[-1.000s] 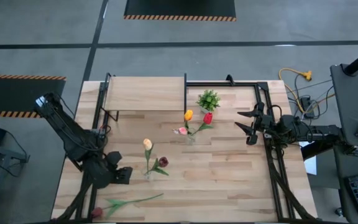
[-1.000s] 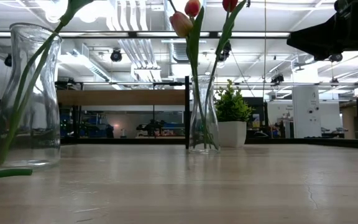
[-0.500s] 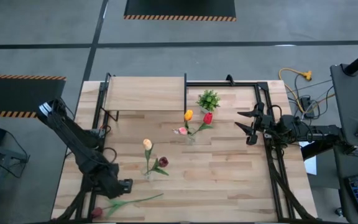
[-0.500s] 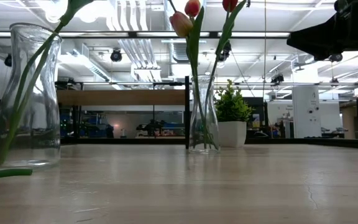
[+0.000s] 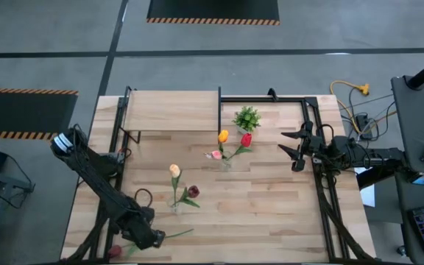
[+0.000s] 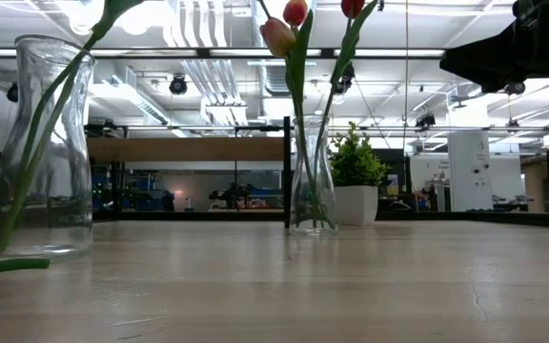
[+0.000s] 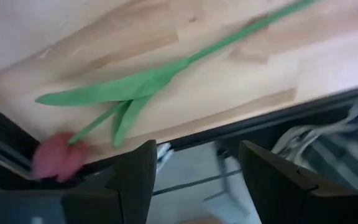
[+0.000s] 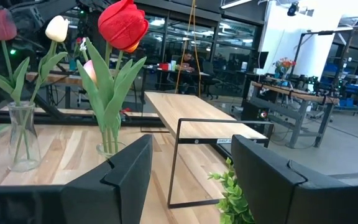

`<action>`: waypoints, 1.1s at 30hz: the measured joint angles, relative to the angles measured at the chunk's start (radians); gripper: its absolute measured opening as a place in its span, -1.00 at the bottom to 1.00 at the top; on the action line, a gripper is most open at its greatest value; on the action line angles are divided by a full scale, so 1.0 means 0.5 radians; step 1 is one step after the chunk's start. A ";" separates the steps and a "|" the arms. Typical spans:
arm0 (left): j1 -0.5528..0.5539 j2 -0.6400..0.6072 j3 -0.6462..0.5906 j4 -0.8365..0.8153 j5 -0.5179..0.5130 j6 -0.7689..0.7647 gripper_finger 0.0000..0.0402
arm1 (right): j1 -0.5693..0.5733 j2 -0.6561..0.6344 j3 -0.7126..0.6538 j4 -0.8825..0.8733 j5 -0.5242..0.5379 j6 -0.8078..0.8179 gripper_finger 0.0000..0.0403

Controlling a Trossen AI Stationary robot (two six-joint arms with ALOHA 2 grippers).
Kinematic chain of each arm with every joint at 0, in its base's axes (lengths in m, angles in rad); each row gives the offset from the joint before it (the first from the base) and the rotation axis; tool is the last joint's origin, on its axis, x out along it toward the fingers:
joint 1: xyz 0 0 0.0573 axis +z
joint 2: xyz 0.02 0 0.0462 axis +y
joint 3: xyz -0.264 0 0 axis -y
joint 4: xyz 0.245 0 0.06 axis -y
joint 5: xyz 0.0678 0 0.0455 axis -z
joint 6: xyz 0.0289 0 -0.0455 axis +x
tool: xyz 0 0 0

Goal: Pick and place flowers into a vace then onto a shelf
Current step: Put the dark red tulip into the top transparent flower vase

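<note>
A loose tulip (image 5: 147, 240) lies flat on the table (image 5: 271, 206) at its near left corner, its pink head (image 7: 56, 157) close to the table edge and its green stem (image 7: 241, 32) running toward the middle. The left gripper (image 5: 155, 238) hangs right over this stem, fingers spread (the wrist view shows a clear gap between them, with the leaves just beyond).

Further in stands a glass vase (image 5: 175, 205) holding a cream tulip (image 5: 174, 170) and a dark red tulip (image 5: 193, 192). Nearer the middle of the table a second vase (image 5: 225, 163) holds three more: an orange-yellow one (image 5: 223, 136), a red one (image 5: 246, 139) and a pink one (image 5: 215, 154).

The shelf (image 5: 171, 111), a light wooden board on a thin black frame, sits at the far left of the table with nothing on it. A small potted plant (image 5: 246, 118) stands just beside its right end.

The right gripper (image 5: 294, 149) waits at the table's right edge, fingers spread apart.
</note>
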 joint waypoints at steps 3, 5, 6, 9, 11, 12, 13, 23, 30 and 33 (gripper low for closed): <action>-0.011 0.040 0.000 -0.002 0.094 0.151 0.05 | -0.001 0.000 0.000 0.000 0.000 0.000 0.04; -0.012 0.069 0.000 -0.018 0.153 0.269 0.03 | -0.001 0.000 0.000 0.001 0.000 0.000 0.04; -0.012 0.079 0.000 -0.026 0.171 0.338 0.02 | 0.000 0.000 0.000 0.001 0.000 0.001 0.04; -0.011 0.101 0.000 -0.037 0.178 0.564 -0.02 | 0.000 0.000 0.000 0.002 0.000 0.001 0.04; -0.010 0.108 -0.001 -0.048 0.176 0.698 -0.04 | -0.001 0.000 0.000 0.002 0.000 0.001 0.04; -0.004 0.107 -0.001 -0.053 0.177 0.766 -0.05 | 0.000 0.000 0.000 0.002 0.000 0.001 0.04; 0.003 0.107 -0.001 -0.060 0.178 0.830 -0.06 | -0.001 0.000 0.000 0.002 0.000 0.001 0.04; 0.116 0.107 -0.001 -0.061 0.188 1.938 -0.08 | 0.000 0.000 0.000 0.006 0.000 0.010 0.04; 0.120 0.100 -0.002 -0.193 0.242 2.576 -0.08 | -0.001 0.000 0.000 -0.001 0.000 0.138 0.04; 0.111 0.100 -0.003 -0.196 0.241 2.755 -0.08 | -0.001 0.000 -0.001 -0.013 0.000 0.169 0.04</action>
